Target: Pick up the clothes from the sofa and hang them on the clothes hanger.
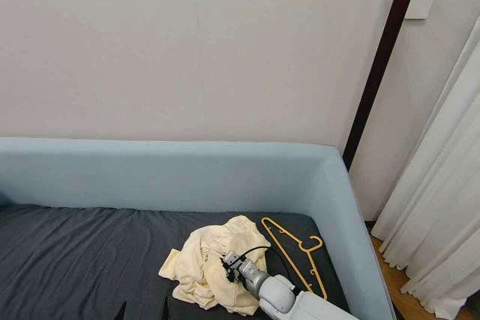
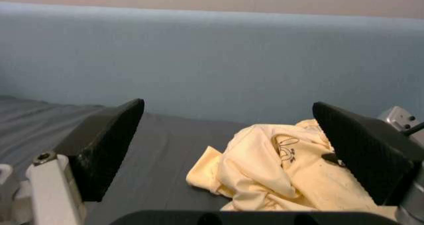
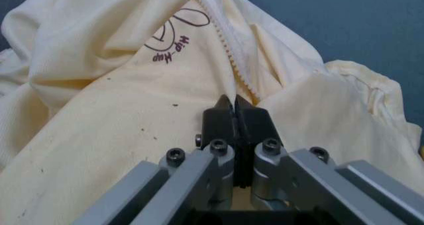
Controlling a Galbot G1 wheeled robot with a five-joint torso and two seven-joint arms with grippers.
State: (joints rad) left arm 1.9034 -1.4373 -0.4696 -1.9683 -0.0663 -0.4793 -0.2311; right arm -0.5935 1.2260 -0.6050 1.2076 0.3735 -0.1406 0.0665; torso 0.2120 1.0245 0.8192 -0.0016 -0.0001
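Two arms are in play, and your right arm does the reaching: in the head view it stretches from the lower right corner across the sofa's [image 1: 187, 177] dark seat cushion [image 1: 75, 252], with the right gripper [image 1: 229, 266] resting on top of the crumpled cream garment [image 1: 202, 256]. The right wrist view gives you the close detail: the right gripper [image 3: 234, 102] has its jaws pressed together with no gap, tips against the garment [image 3: 99, 111] just beside the white zipper [image 3: 222, 41] and near some purple lettering [image 3: 169, 48]. You cannot tell whether a fold is caught between them. The left gripper [image 1: 142, 309] sits low at the head view's bottom edge, short of the cloth. From the left wrist view, the left gripper [image 2: 227, 106] has its jaws spread wide, framing the garment [image 2: 278, 170] and the blue backrest [image 2: 198, 61] beyond. The head view adds an orange hanger [image 1: 300, 247] lying on the cushion just beside the garment, toward the sofa's right arm.
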